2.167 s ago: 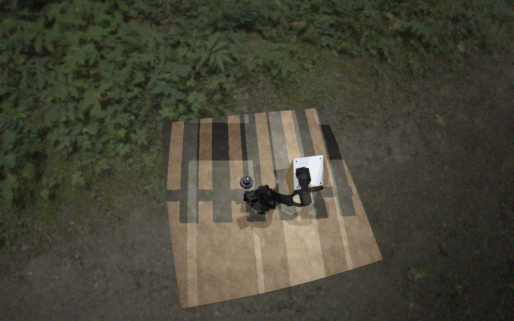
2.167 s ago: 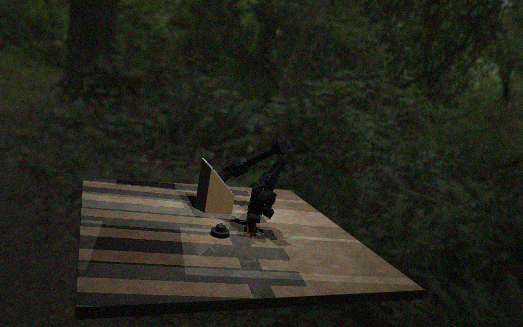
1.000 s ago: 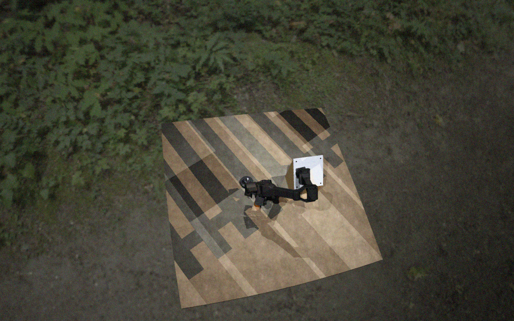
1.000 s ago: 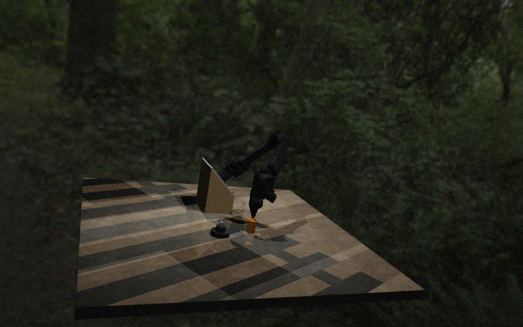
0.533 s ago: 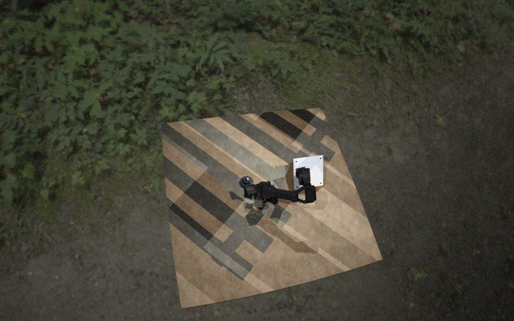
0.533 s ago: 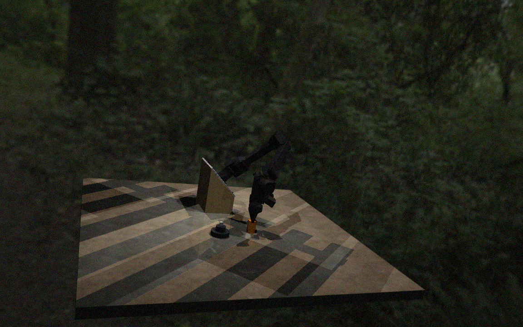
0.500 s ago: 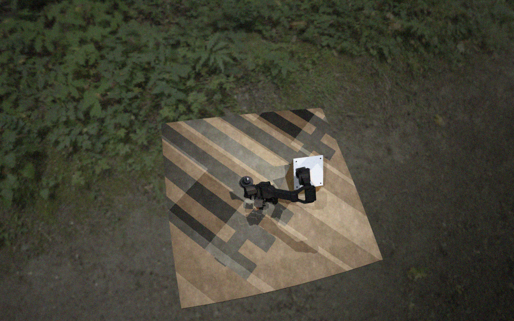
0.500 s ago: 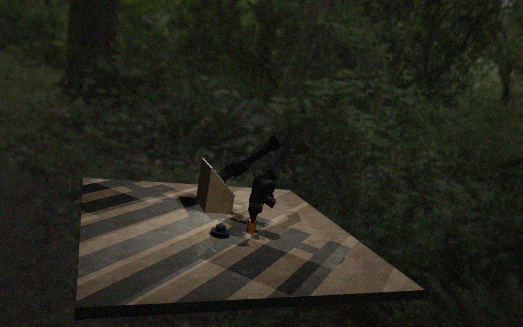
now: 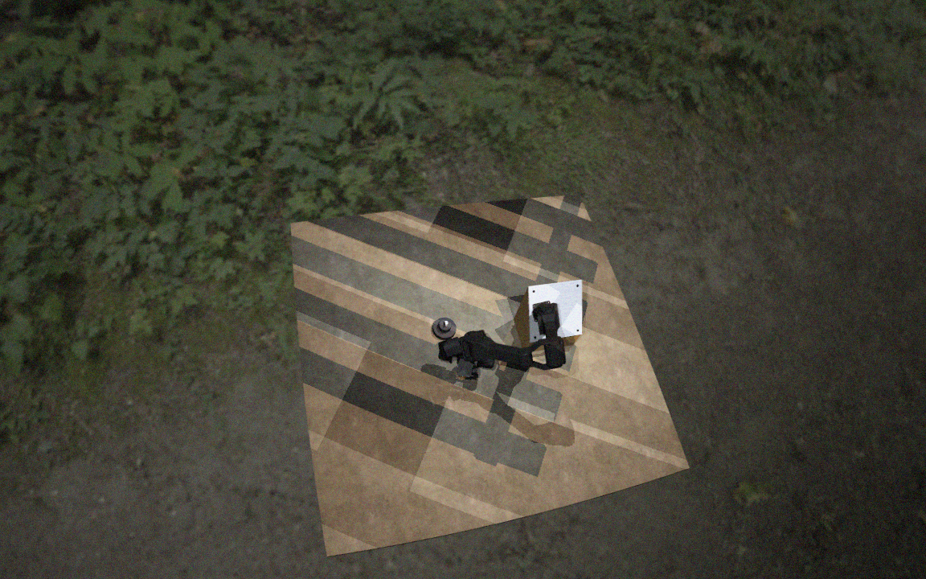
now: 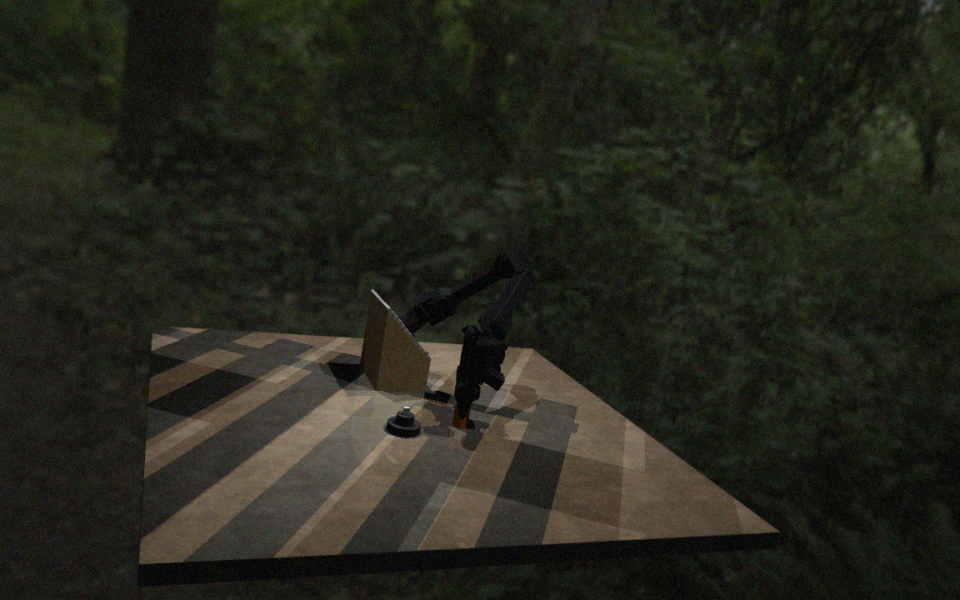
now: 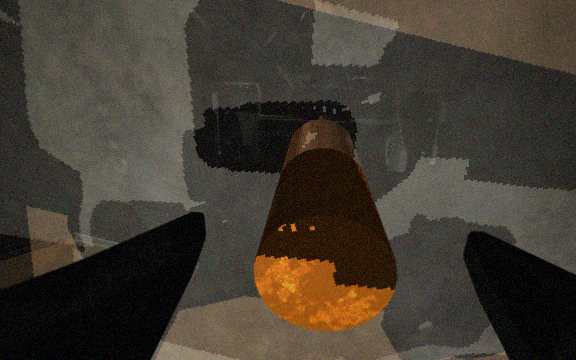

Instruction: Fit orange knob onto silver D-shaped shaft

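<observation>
- Straddling the orange knob (image 10: 459, 419) (image 11: 325, 280), the gripper (image 9: 468, 372) (image 10: 461, 414) (image 11: 331, 233) has its fingers spread wide, pinching nothing!
- Upright on the tabletop (image 9: 394, 446) (image 10: 334, 514) (image 11: 118, 65), that knob stands near the round pedestal (image 9: 443, 329) (image 10: 403, 427).
- And the silver D-shaped shaft (image 9: 444, 323) (image 10: 406, 408) is bare!

matt black plastic-looking tool (image 9: 465, 372) (image 10: 462, 419) (image 11: 331, 233), smooth glossy orange knob (image 10: 459, 422) (image 11: 325, 295), bright metallic shaft (image 9: 444, 323) (image 10: 406, 408), wood-like brown block (image 9: 522, 317) (image 10: 402, 362)

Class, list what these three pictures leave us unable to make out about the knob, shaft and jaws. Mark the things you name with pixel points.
- Hole under the orange knob (image 10: 459, 422) (image 11: 324, 295): underside hidden in the exterior and wrist views.
- Knob, top view: covered by the arm.
- Flat side of the silver shaft (image 9: 444, 323) (image 10: 406, 408): too small, top and exterior.
- Jaws' bases: cut off by the wrist view's edges.
</observation>
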Controlling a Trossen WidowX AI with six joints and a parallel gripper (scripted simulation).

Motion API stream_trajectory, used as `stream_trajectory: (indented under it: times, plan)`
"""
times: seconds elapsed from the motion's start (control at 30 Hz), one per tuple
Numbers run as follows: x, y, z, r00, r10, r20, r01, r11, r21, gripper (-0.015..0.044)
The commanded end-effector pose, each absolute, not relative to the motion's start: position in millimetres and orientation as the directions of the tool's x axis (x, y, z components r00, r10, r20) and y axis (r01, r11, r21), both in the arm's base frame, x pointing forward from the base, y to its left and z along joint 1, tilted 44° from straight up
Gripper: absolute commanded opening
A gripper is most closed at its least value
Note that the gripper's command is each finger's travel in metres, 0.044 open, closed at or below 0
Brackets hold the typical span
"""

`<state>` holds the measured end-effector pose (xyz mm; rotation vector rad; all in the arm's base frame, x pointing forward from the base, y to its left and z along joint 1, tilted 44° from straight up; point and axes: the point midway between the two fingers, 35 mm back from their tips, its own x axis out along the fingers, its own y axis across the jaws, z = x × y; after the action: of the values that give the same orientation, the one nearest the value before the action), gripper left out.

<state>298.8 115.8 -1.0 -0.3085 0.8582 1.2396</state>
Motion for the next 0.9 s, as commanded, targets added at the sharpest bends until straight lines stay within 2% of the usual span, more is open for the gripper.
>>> stream_trajectory:
  times: [0.0,0.53,0.87]
  plan:
    - [298.0,120.2,-7.3,0.069,0.694,-0.716,-0.911,0.336,0.238,0.044]
    - [297.5,136.8,-22.8,0.07,0.697,-0.714,-0.911,0.336,0.239,0.044]
    - [297.5,136.8,-22.8,0.07,0.697,-0.714,-0.911,0.336,0.239,0.0177]
